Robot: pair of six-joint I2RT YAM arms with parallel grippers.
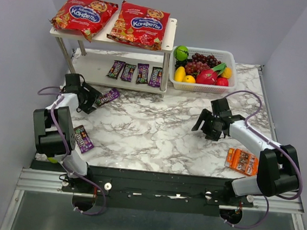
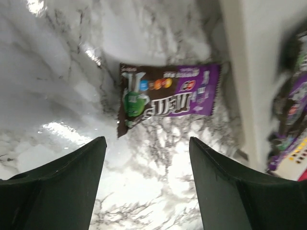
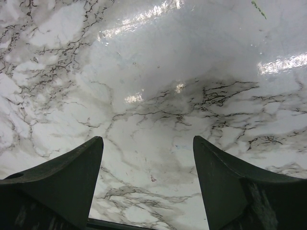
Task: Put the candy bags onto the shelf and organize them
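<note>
Top external, near edge first: one small dark packet (image 1: 83,138) lies flat on the marble table (image 1: 152,131) just beside the left arm's base. An orange pack (image 1: 242,161) lies by the right arm.

Mid-table, the right gripper (image 1: 200,123) hangs over bare marble w/ jaws wide and nothing btwn them.

Farther back on the left, the left gripper (image 1: 94,100) also has jaws wide and is empty. A purple-brown packet (image 2: 168,98) lies flat on the marble just ahead of its tips, near the shelf (image 1: 170,32).

Shelf lower tier has four small packets (image 1: 128,72) in a row. Top tier has two red bags side by side, left bag (image 1: 84,15) & right bag (image 1: 139,24). A fruit basket (image 1: 199,88) stands just right of the shelf.
</note>
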